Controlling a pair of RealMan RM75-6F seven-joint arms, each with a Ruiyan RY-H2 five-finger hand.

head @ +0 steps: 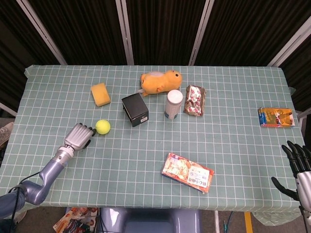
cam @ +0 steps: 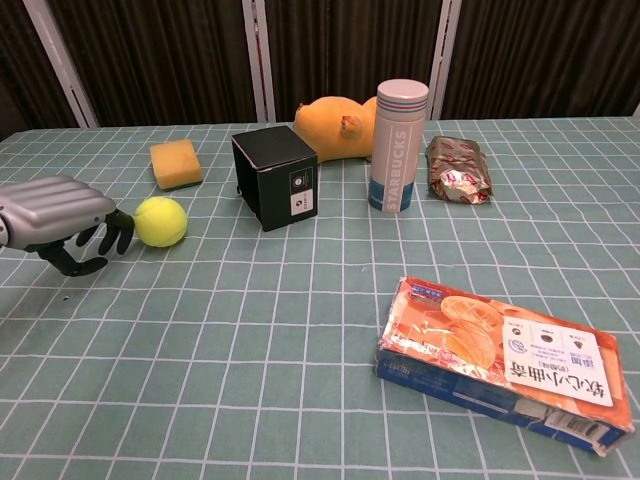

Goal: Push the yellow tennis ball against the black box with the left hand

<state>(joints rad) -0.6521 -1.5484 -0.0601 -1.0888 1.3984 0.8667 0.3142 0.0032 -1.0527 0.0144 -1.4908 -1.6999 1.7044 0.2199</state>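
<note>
The yellow tennis ball [head: 102, 126] [cam: 161, 221] lies on the checked tablecloth, left of the black box [head: 135, 110] [cam: 276, 176], with a gap of a few squares between them. My left hand [head: 80, 136] [cam: 66, 219] sits just left of the ball, knuckles up, its dark fingertips [cam: 120, 236] curled down and touching the ball's left side. It holds nothing. My right hand [head: 299, 168] hangs off the table's right front corner with fingers spread apart, far from the ball.
A yellow sponge [head: 100, 94] lies behind the ball. An orange plush toy [head: 161, 81], a white tumbler [head: 173, 104] and a foil snack pack [head: 195, 100] stand right of the box. A biscuit packet [head: 187, 172] lies in front; an orange packet [head: 276, 117] far right.
</note>
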